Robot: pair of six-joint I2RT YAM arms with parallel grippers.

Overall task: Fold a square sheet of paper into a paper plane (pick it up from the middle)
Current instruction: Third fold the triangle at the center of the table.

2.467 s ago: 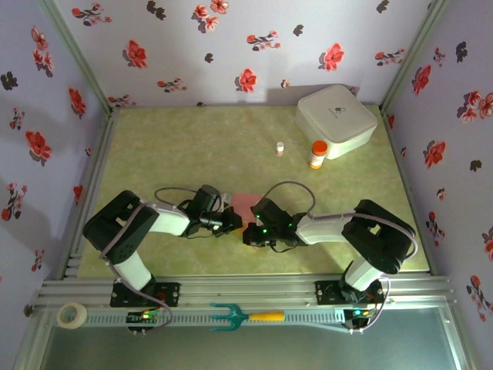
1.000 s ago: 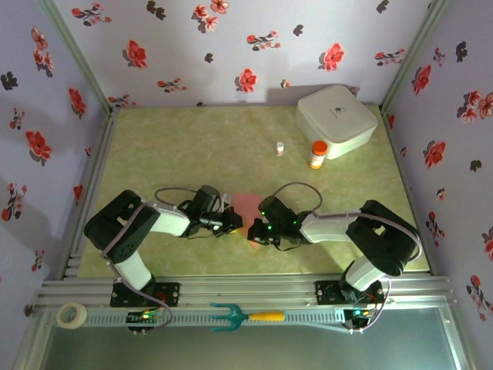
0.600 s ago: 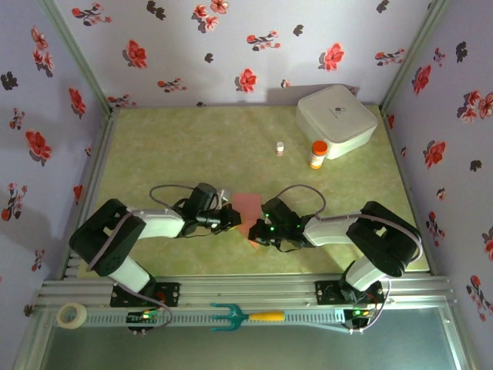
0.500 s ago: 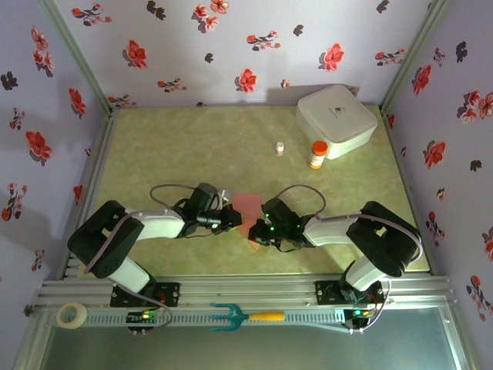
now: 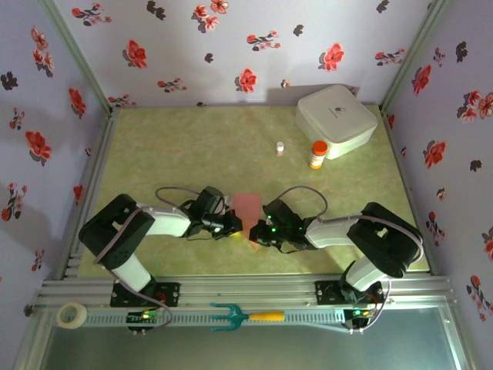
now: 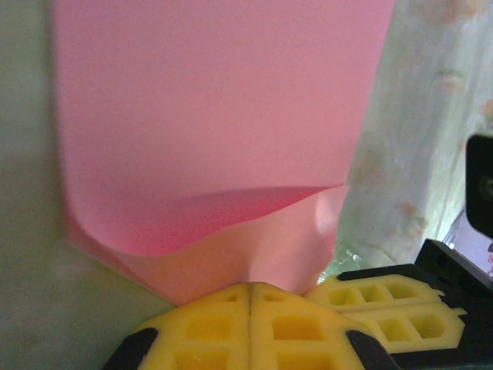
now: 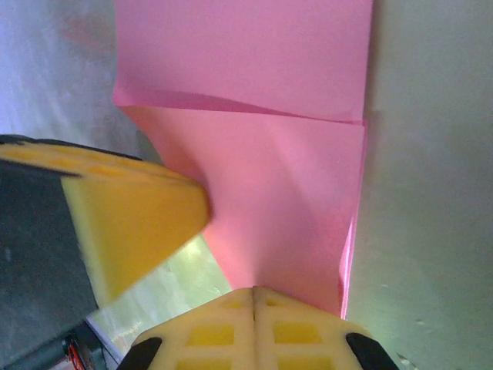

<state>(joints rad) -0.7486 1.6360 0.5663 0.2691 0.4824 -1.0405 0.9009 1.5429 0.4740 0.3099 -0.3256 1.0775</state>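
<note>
On the green tabletop (image 5: 192,146), left gripper (image 6: 249,289) is touching and right gripper (image 7: 253,293) is pinching the square sheet of paper (image 5: 247,204), needing squarely aligned edges.

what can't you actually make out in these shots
- Top view: the near half of the paper, covered by the left gripper and right gripper.
- Left wrist view: whether the shut fingers pinch the paper or only press it; its edge runs behind them.
- Top view: the label on the orange-capped bottle, too small.

Probably lab rig; floral-papered walls (image 5: 177,54)
</note>
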